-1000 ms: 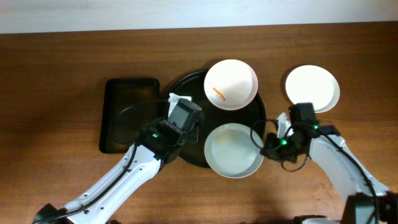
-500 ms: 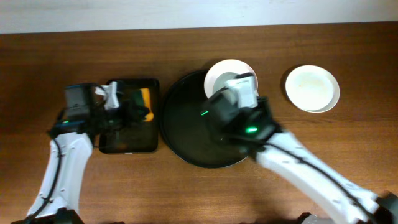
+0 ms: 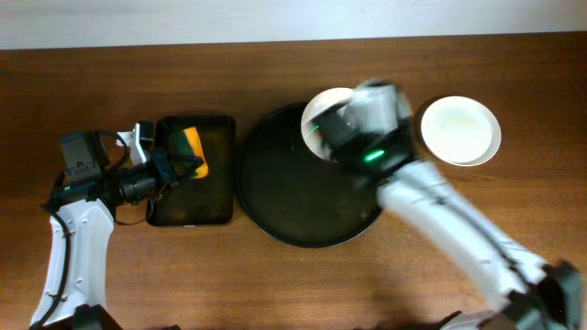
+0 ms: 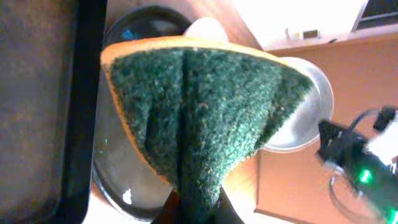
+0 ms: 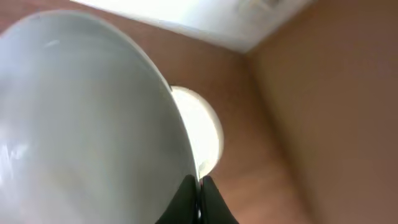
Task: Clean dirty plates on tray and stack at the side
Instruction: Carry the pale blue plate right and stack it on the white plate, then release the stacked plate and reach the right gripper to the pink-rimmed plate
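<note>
**A:** Any lettering worth reading?

**B:** Whatever there is comes out too small or too blurred. The one plain mark is a green lamp lit on the right arm (image 3: 431,206).

**A:** How does that arm lie?

**B:** It reaches from the near right corner slantwise over the tray (image 3: 280,192). Its wrist is above the tray's far right part and is smeared with blur in the overhead view. The right pincer (image 5: 199,190) is pinched tight on the rim of the gripped plate (image 5: 81,124). That plate is pale grey and fills the left part of the right wrist view. From above I cannot pick it out under the arm.

**A:** And the other plates?

**B:** The tray plate (image 3: 315,115) sits at the tray's far rim, half hidden under that wrist. The side plate (image 3: 460,130) lies on the tabletop (image 3: 119,82) to the right of the tray, apart from it (white and brightly lit).

**A:** The left side?

**B:** The left arm (image 3: 73,238) runs up along the left edge, then bends so the forearm points toward the middle. The left pincer (image 3: 174,165) is clamped on a sponge (image 3: 193,147), which has an orange body and a dark green scouring face. The sponge is creased into a fold where the fingers nip it. It hangs over the far part of the rectangular tray (image 3: 215,197), which lies just beside the round one. Whether the two trays touch, I cannot tell.
</note>
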{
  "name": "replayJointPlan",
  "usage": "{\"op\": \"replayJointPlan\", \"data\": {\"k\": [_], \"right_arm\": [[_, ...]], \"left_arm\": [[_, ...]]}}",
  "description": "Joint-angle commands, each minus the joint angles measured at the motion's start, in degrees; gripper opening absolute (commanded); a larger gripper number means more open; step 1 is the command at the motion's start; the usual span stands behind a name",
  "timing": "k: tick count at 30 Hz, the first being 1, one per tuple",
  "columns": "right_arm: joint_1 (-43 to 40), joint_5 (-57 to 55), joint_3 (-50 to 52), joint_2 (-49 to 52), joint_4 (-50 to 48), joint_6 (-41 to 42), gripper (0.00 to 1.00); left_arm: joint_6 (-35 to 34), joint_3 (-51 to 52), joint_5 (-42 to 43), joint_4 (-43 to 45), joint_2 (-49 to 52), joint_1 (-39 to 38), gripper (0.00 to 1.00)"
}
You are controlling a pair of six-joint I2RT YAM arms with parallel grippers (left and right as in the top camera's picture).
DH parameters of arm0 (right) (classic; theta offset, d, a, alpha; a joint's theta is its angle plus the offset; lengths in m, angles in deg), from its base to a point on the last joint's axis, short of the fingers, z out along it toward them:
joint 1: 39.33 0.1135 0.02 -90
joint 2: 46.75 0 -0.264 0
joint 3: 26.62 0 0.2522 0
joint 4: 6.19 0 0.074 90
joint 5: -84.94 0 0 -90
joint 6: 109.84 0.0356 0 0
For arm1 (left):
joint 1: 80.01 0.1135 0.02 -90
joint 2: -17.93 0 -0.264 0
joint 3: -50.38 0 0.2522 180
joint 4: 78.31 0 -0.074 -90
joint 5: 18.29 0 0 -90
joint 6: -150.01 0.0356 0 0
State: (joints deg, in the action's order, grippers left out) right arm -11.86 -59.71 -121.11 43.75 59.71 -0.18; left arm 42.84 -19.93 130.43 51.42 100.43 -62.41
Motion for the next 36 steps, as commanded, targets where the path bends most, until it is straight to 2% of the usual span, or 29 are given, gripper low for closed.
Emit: {"op": "replayJointPlan", "data": {"k": [1,2,3,5,8,10,12,14,15,16,17,19,21,23,25,27,29,33,36], "right_arm": [[-23.93,36.59,-1.29,-0.50,-1.01,-3.02,0.04],[-31.54,44.89,-1.29,0.79,-1.90,-3.39,0.04],[-40.92,53.79,-1.20,3.17,-3.39,-3.37,0.04],[-53.90,67.08,-1.18,9.66,-7.45,-3.41,0.04],[-61.77,78.55,-1.18,19.50,-12.61,-6.43,0.04],[-62.47,78.77,-1.18,22.80,-14.25,-7.10,0.04],[-61.37,79.95,-1.20,23.96,-17.09,-8.92,0.05],[-60.04,79.91,-1.25,23.89,-17.97,-8.96,0.14],[-58.99,79.47,-1.25,23.89,-18.16,-8.96,0.30],[-58.45,79.52,-1.25,23.89,-18.36,-8.94,0.54],[-57.81,79.54,-1.49,23.87,-17.92,-8.98,0.65],[-56.50,80.21,-3.98,23.85,-14.05,-11.91,0.67],[-52.19,84.89,-11.23,23.85,-4.79,-25.73,0.68],[-45.59,85.74,-16.26,23.87,0.37,-34.23,0.86],[-37.42,85.02,-16.63,24.39,-1.75,-40.37,0.88],[-32.24,79.49,-16.61,25.75,-5.20,-41.13,0.87],[-27.85,74.71,-16.61,28.24,-10.16,-41.11,0.85],[-25.29,74.31,-16.61,33.64,-17.14,-41.05,0.78],[-25.27,75.32,-16.59,37.92,-18.93,-41.05,0.68]], "left_arm": [[1.05,0.04,0.39,-1.38,-0.61,0.07,0.05],[1.07,0.04,-0.85,-1.79,-0.61,0.02,0.00],[1.07,0.04,-3.04,-2.49,-0.61,0.02,0.00],[1.07,0.04,-3.69,-2.82,-0.61,0.02,0.00],[1.05,0.04,-5.29,-2.80,-0.61,0.02,0.00],[1.03,0.04,-7.37,-2.82,-0.61,0.02,0.00],[1.05,0.04,-7.37,-2.80,-0.61,0.02,0.00],[1.05,0.04,-7.58,-2.82,-0.61,-0.02,0.00],[1.05,0.04,-7.63,-2.80,-0.61,-0.28,0.00],[1.07,0.04,-7.85,-2.78,-0.61,-0.46,0.00],[1.07,0.04,-8.33,-2.78,-0.61,-0.57,0.00],[1.07,0.04,-10.97,-2.82,-0.61,-0.72,0.00],[1.09,0.04,-13.18,-2.82,-0.61,-0.72,0.00],[1.07,0.04,-13.49,-2.84,-0.61,-0.76,0.00],[1.68,0.04,-14.03,-3.06,-0.61,-2.32,0.00],[1.68,0.04,-17.16,-3.08,-0.61,-4.48,0.02],[1.66,0.04,-20.13,-3.15,-0.61,-6.73,0.09],[1.68,0.04,-27.32,-3.04,-0.61,-9.29,0.09],[1.66,0.04,-27.58,-2.99,-0.61,-9.31,0.09]]}}
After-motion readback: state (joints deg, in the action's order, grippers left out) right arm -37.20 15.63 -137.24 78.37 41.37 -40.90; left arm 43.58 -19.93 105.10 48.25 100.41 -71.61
